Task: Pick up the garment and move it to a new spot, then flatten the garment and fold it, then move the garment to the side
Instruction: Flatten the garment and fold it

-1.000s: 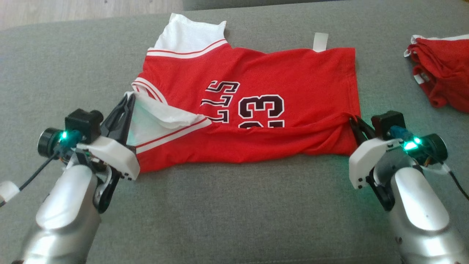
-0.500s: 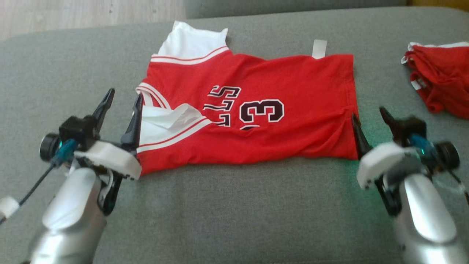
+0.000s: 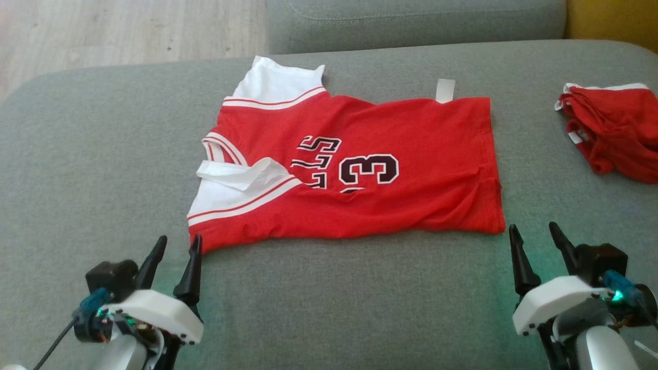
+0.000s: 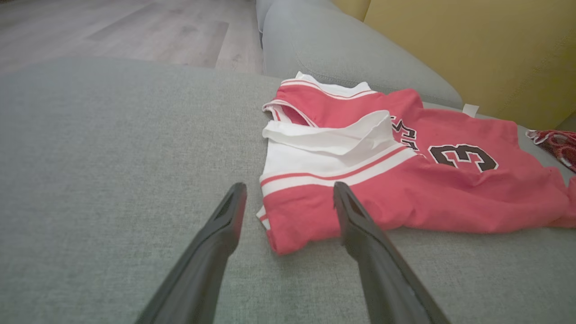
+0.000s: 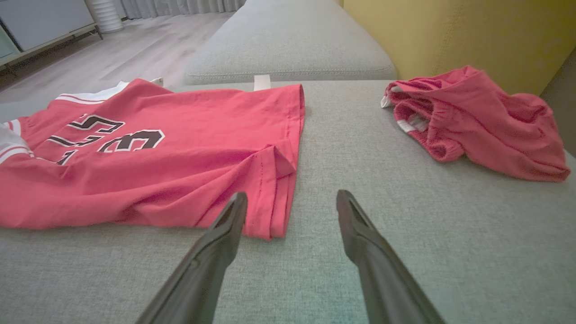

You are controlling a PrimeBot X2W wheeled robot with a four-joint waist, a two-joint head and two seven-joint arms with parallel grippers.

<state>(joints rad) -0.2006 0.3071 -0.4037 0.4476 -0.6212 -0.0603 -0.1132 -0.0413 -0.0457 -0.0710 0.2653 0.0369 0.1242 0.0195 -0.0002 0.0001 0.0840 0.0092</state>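
Jersey (image 3: 360, 169) lies spread mid-sofa (image 3: 77, 154), collar end at 9 o'clock, hem at 3 (near white sleeve flopped over the red). Left claw (image 3: 180, 239) sits by its 7 o'clock corner and right claw (image 3: 532, 226) by the 5 o'clock corner, both spread wide, holding nothing. Red bundle (image 3: 611, 128) at 2 o'clock, well apart.

On the red jersey (image 3: 411, 149), lying mid-cushion (image 3: 77, 154) toward the far edge: one large dark numeral "3" (image 3: 369, 169), outlined in white. Just beside it on the collar side, three letters in the same dark, white-edged style, S, L, L (image 3: 313, 162) from far to near, cut off at the fold. At that fold, a sliver of another digit (image 3: 352, 190), unreadable. On the white hem tag (image 3: 445, 90), nothing legible.
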